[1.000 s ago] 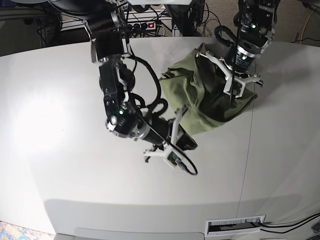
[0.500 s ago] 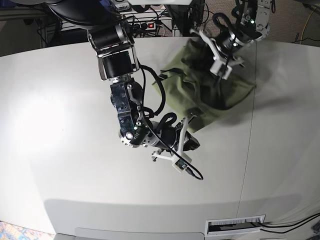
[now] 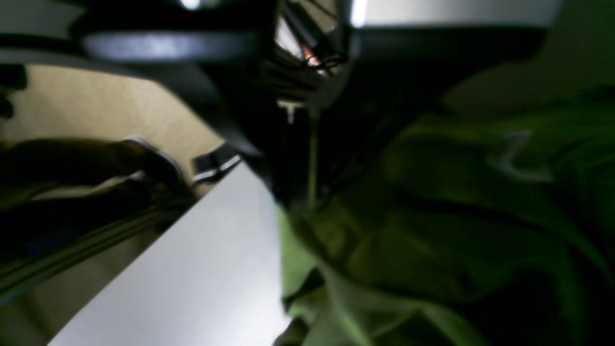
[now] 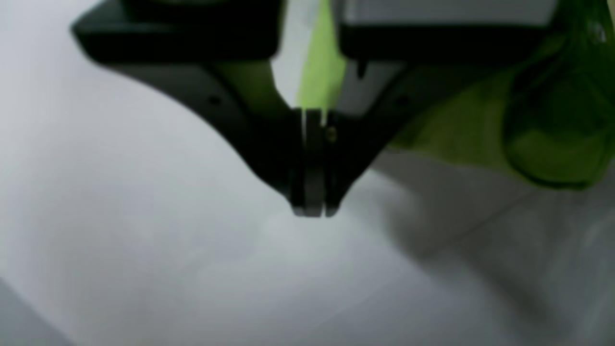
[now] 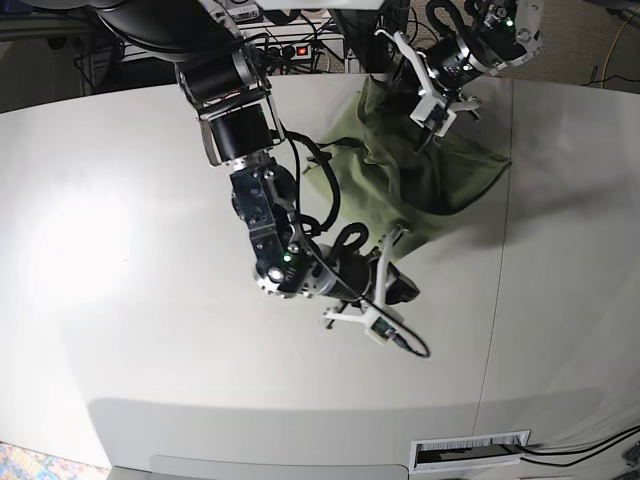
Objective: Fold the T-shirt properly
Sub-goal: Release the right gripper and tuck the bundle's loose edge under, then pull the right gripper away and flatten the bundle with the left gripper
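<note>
The olive-green T-shirt (image 5: 440, 175) lies crumpled at the far right of the white table (image 5: 150, 250). My left gripper (image 5: 428, 128) hangs over its far part, shut on a pinch of the cloth, and the fabric rises in a ridge toward it. The left wrist view is blurred and shows dark fingers (image 3: 288, 158) closed with green T-shirt (image 3: 432, 230) cloth below them. My right gripper (image 5: 398, 288) is well above the table beside the shirt's near corner. In its own view the right gripper (image 4: 310, 209) is shut, no cloth shows at the tips, and the T-shirt (image 4: 552, 139) lies behind, to the right.
The right arm's dark links and cables (image 5: 260, 200) stretch across the table's middle toward the shirt. A seam (image 5: 497, 300) runs down the tabletop on the right. A vent slot (image 5: 470, 450) sits at the near edge. Cables and a power strip (image 5: 290, 45) lie beyond the far edge.
The left gripper has moved toward the far edge, pulling the shirt's top fold back with it. The right arm has slid rightward along the shirt's near edge, still shut.
</note>
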Controlling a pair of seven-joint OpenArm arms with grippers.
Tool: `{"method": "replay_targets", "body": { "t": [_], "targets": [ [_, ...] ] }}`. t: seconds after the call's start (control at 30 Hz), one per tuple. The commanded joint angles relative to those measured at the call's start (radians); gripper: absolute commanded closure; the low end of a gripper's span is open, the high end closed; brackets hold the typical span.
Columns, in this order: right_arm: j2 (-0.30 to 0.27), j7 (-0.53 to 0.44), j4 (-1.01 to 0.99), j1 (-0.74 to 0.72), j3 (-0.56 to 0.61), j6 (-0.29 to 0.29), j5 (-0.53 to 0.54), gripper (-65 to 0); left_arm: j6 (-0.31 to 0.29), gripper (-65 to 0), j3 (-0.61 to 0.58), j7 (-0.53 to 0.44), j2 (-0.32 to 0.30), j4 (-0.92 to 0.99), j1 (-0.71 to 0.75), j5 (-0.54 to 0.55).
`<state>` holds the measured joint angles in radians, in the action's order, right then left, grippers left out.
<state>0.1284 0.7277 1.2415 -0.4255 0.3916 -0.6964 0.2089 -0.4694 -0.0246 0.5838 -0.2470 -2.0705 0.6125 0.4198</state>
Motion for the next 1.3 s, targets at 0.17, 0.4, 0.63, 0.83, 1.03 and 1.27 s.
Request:
{"method": "replay_targets", "body": {
  "t": [0.17, 0.4, 0.63, 0.83, 1.03, 1.27],
  "targets": [
    [0.013, -0.034, 0.014, -0.034, 0.15, -0.002, -0.097, 0.0, -0.007, -1.3, 0.001, -0.024, -0.002, -0.015, 0.005, 0.014],
    [0.01, 0.158, 0.013, -0.035, 0.192, -0.002, -0.105, 0.0, 0.001, -1.3, 0.001, -0.058, -0.003, 0.038, 0.0, -0.08],
    [-0.003, 0.358, 0.013, -0.035, 0.113, -0.002, -0.051, 0.0, 0.066, -1.3, 0.001, -0.1, -0.04, 0.094, -0.046, -0.19],
    [-0.072, 0.502, 0.015, -0.035, 0.045, -0.002, 0.113, 0.0, 0.088, -1.3, 0.001, -0.14, -0.099, 0.194, -0.137, -0.223],
    [-0.13, 0.625, 0.046, -0.034, -0.014, -0.002, 0.27, 0.0, 0.088, -1.3, 0.001, -0.14, -0.127, 0.338, -0.266, -0.237],
    [-0.223, 0.669, 0.19, -0.032, -0.034, -0.002, 0.471, 0.0, 0.088, -1.3, 0.001, -0.185, -0.185, 0.462, -0.423, -0.238]
  ]
}}
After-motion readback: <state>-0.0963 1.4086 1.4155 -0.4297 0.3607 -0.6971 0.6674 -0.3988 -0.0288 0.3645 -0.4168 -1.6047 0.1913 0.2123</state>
